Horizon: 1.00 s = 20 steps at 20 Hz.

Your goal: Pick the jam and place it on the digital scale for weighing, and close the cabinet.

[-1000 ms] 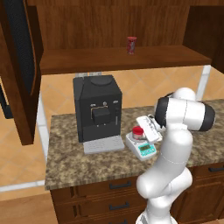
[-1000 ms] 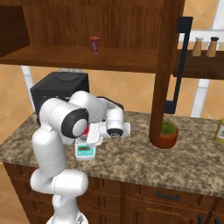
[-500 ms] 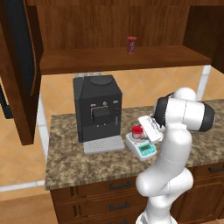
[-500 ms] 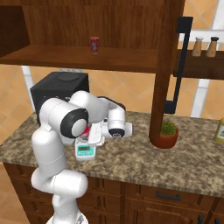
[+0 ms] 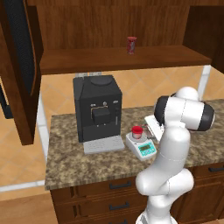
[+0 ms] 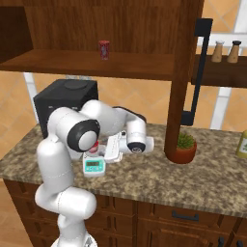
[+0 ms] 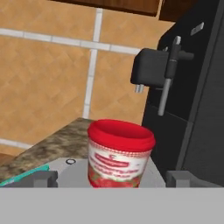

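Red-lidded, the jam point(image 7: 120, 154) stands upright on the digital scale point(image 5: 141, 146), dead ahead between my gripper's point(image 7: 113, 178) wide-spread, empty fingertips.

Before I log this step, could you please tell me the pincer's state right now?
Pincer: open, fingertips either side of the jam, which stands on the digital scale.
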Available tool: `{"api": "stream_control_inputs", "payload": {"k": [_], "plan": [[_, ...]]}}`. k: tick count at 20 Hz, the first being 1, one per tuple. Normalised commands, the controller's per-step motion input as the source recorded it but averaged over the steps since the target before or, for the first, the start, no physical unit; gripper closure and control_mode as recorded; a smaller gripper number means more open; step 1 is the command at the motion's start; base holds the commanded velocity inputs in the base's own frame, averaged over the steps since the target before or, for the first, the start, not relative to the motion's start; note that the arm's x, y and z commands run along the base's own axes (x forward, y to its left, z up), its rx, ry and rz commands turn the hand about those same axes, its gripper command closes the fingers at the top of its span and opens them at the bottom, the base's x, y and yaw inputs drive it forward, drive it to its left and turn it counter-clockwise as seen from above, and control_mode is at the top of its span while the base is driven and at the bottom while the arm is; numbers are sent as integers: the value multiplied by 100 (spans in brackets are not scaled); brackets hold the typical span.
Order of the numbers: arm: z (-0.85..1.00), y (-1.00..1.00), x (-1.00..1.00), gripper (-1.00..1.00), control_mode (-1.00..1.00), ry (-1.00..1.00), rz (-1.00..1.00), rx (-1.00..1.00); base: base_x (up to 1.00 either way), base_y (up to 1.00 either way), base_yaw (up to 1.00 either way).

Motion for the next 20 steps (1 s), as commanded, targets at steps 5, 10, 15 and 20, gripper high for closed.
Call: {"api": "stream_control_inputs", "payload": {"k": [5,10,15,20], "plan": [[0,-46,0,-100,-100,0,0,1,0,0,0],[0,-52,-9,-100,-100,-1,0,3,0,0,0],[0,-59,-16,-100,-100,-1,0,3,0,0,0],[0,-62,-24,-100,-100,-3,-1,4,0,0,0]]}}
